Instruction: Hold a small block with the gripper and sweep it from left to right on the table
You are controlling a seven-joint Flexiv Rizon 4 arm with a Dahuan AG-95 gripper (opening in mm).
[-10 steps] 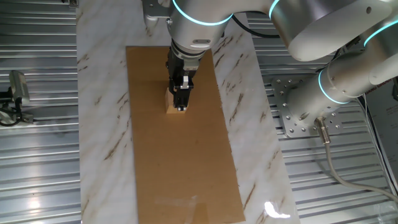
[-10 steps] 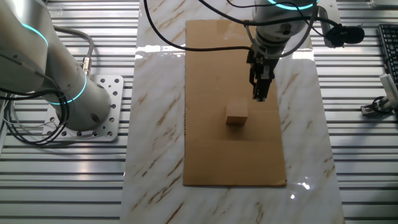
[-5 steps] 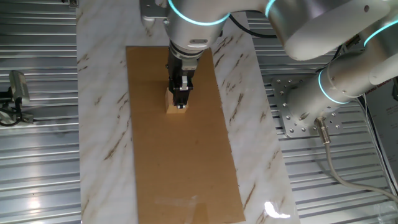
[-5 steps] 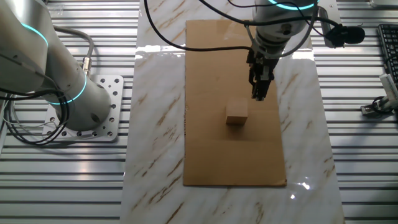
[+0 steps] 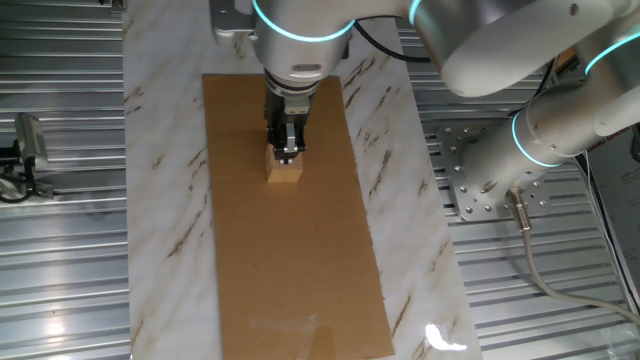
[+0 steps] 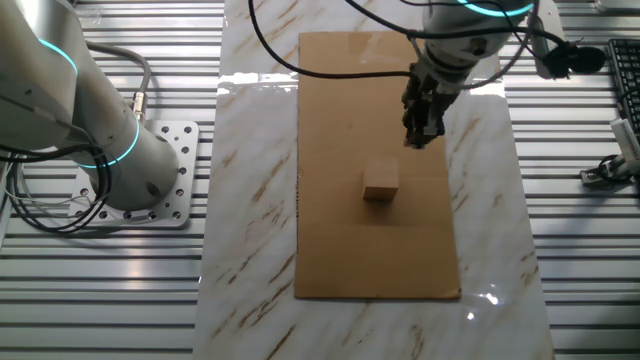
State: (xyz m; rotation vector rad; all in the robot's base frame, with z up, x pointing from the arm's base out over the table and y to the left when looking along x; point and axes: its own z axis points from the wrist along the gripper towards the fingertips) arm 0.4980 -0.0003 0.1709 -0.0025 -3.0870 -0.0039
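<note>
The small block (image 5: 285, 173) is a pale tan wooden cube resting on the brown board (image 5: 300, 280) on the marble table (image 5: 160, 150). It also shows in the other fixed view (image 6: 380, 183). The black gripper (image 5: 287, 153) hangs from the silver-white arm over the block's far edge. In the other fixed view the gripper (image 6: 420, 140) is raised above the board, up and to the right of the block and not touching it. Its fingers look close together, with no gap showing and nothing between them.
The arm's base and mounting plate (image 6: 150, 190) stand on ribbed metal flooring beside the table. A small grey device (image 5: 25, 150) sits off the table's left side. A keyboard edge (image 6: 625, 80) and a clamp (image 6: 610, 170) lie at the right.
The gripper has stayed at about the same height and place. The block has not moved.
</note>
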